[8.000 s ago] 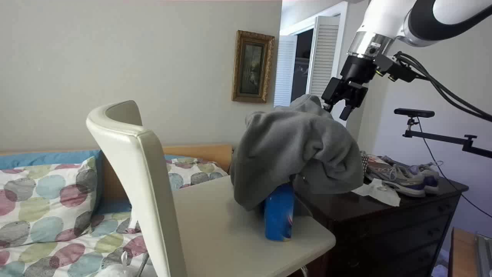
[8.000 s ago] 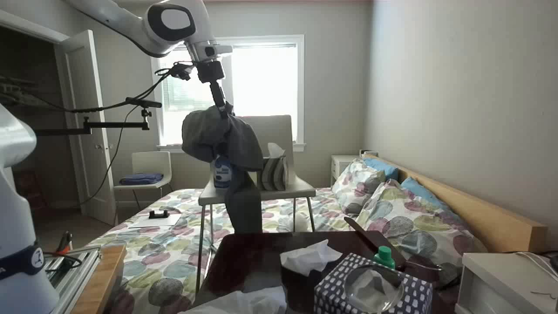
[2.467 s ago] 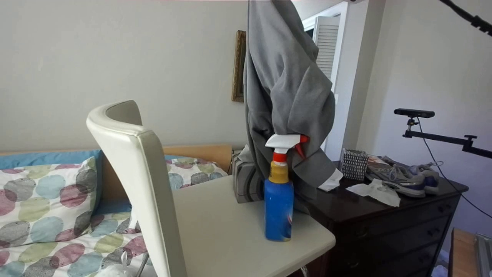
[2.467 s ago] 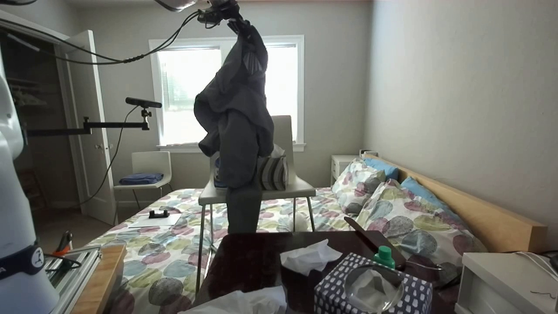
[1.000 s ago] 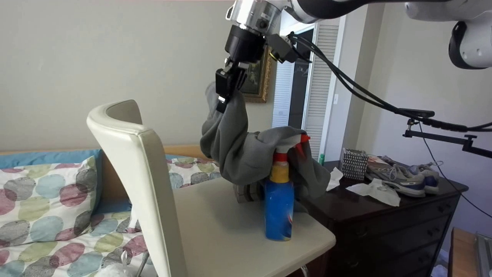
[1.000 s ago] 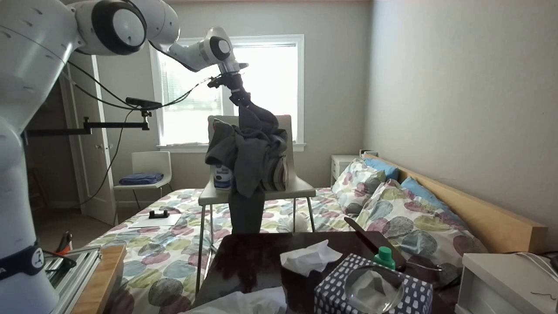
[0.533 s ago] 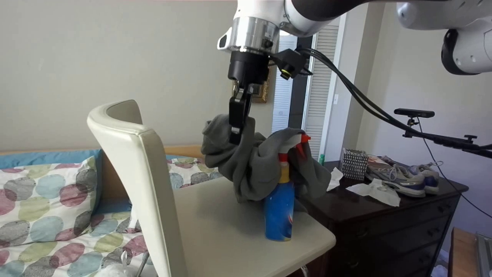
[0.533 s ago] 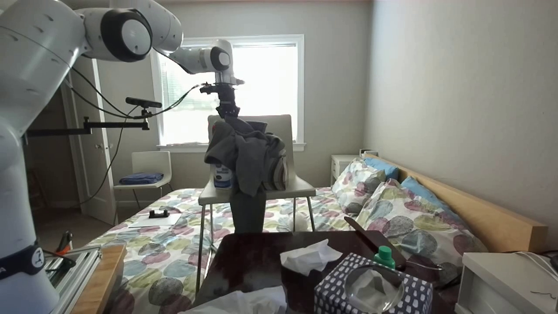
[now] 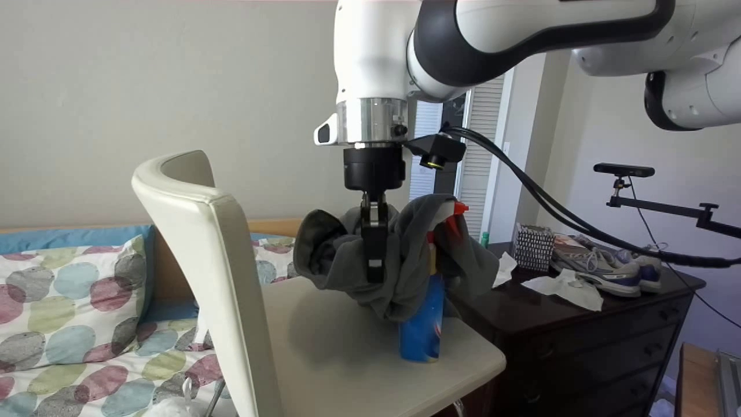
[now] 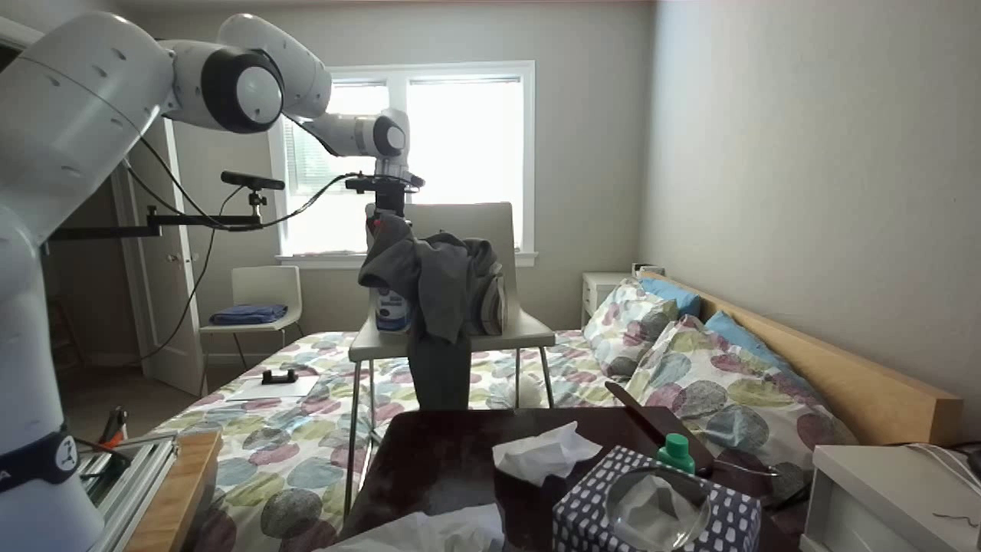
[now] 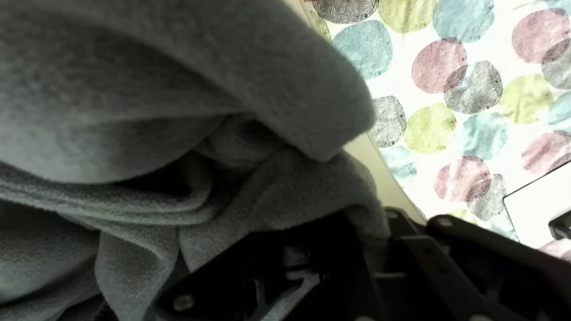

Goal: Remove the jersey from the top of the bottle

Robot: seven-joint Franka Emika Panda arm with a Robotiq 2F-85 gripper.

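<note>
The grey jersey (image 9: 414, 255) lies bunched low over the chair seat. One part still drapes across the head of the blue bottle (image 9: 419, 330), whose red trigger (image 9: 461, 207) pokes out. My gripper (image 9: 375, 269) points straight down beside the bottle, on the chair-back side, shut on a fold of jersey. Fabric fills most of the wrist view, and a fold runs in between the dark fingers (image 11: 428, 249). In an exterior view the bottle (image 10: 393, 307) stands upright under the jersey (image 10: 441, 284), and a long piece hangs off the seat edge. The bottle's neck is partly hidden.
The white chair's tall back (image 9: 226, 278) rises close to the gripper. A striped tissue box (image 10: 494, 303) stands on the seat (image 10: 529, 330), partly covered by jersey. A dark dresser (image 9: 556, 341) with shoes (image 9: 608, 266) and a mounted camera (image 9: 624, 169) are nearby.
Earlier the jersey covered the bottle's top; my gripper then took hold and lifted it high, baring the trigger. Over the last second the gripper has come down, lowering the held fold toward the seat.
</note>
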